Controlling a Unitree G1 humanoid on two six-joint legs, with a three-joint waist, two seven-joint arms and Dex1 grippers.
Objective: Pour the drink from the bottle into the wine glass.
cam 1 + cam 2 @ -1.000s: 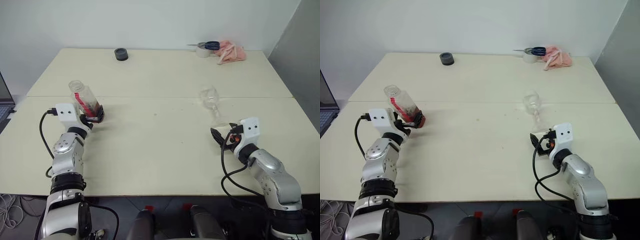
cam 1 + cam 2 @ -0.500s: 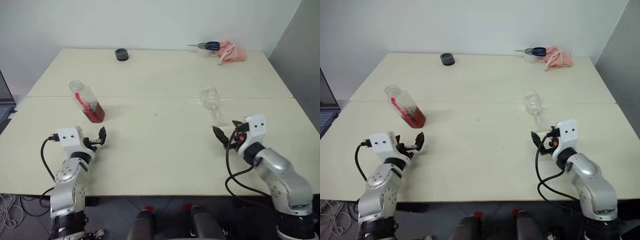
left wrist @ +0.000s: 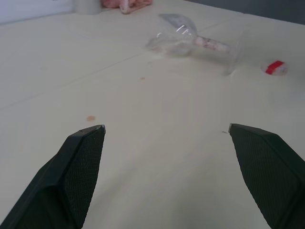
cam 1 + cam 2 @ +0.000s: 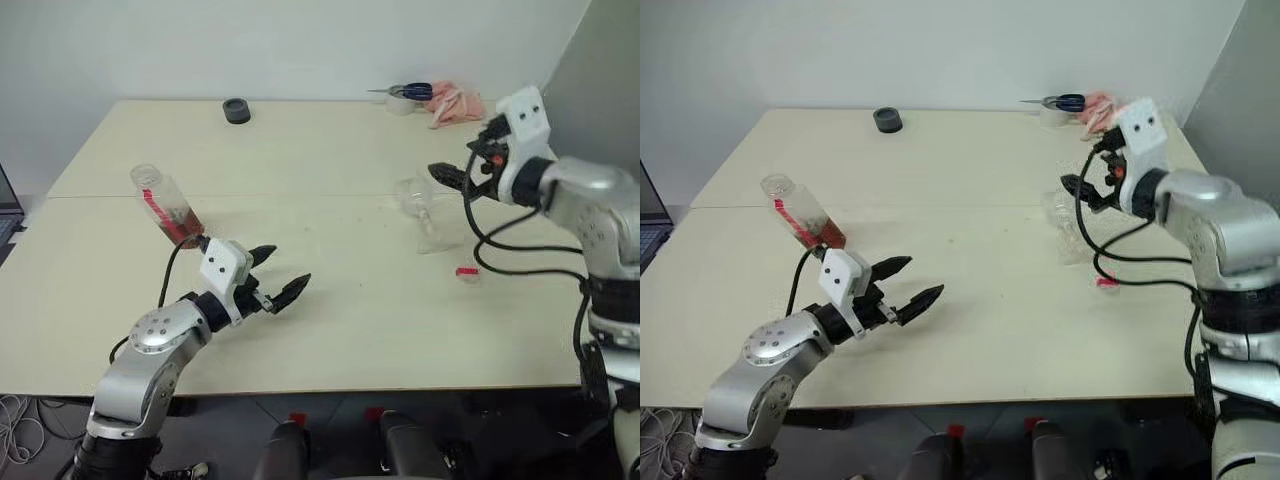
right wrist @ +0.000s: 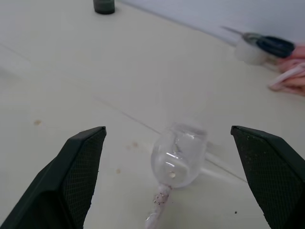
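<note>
Here the left gripper point(image 4: 281, 278) is hovering low over the front part of the desk point(image 4: 330, 330), its arm bent at the elbow and reaching forward and to the right, nearly level, with the two black fingers point(image 3: 81, 167) spread wide apart and holding nothing. The right gripper point(image 4: 1076, 186) is hanging raised above the right side of the desk, pointing leftward and slightly down, its fingers point(image 5: 78, 176) also standing wide apart and empty. The bottle point(image 4: 168, 207) is standing upright at the left side of the desk, uncapped, with the reddish-brown drink point(image 4: 186, 228) pooling at its lower end; it is sitting just behind the left arm. The wine glass point(image 4: 420, 205) is sitting on the right half of the desk, below the right gripper and apart from it, looking empty and seemingly tipped over in the left wrist view. A small red-and-white cap point(image 4: 466, 271) is lying on the desk just in front of the glass. Along the far edge a dark round object point(image 4: 237, 110) is resting, and scissors point(image 4: 412, 91) on a roll of tape beside a pink cloth point(image 4: 458, 102). A pale wall is standing behind the desk.
</note>
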